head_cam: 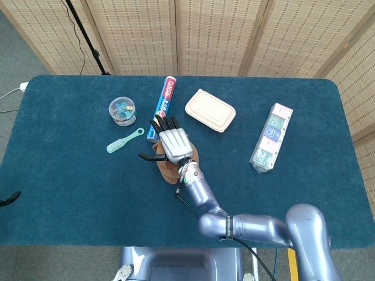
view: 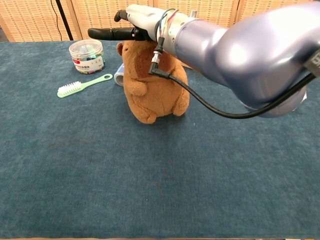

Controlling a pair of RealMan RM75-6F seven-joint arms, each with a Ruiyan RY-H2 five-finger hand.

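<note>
A brown capybara plush [head_cam: 171, 170] [view: 156, 94] stands upright near the middle of the blue table [head_cam: 70, 175]. My right hand [head_cam: 170, 143] [view: 144, 21] lies flat over the plush's head, fingers stretched out and apart, thumb pointing left, holding nothing. Whether it touches the head I cannot tell. My right forearm [view: 235, 50] covers the plush's right ear and face in the chest view. Only a dark tip [head_cam: 6, 198] shows at the head view's left edge, possibly my left hand; its state is unreadable.
Left of the plush lie a mint-green brush [head_cam: 125, 140] [view: 82, 85] and a clear round jar [head_cam: 122, 110] [view: 87, 56]. Behind it are a long tube [head_cam: 163, 105], a beige lidded box [head_cam: 210, 110] and, far right, a wrapped pack [head_cam: 270, 136].
</note>
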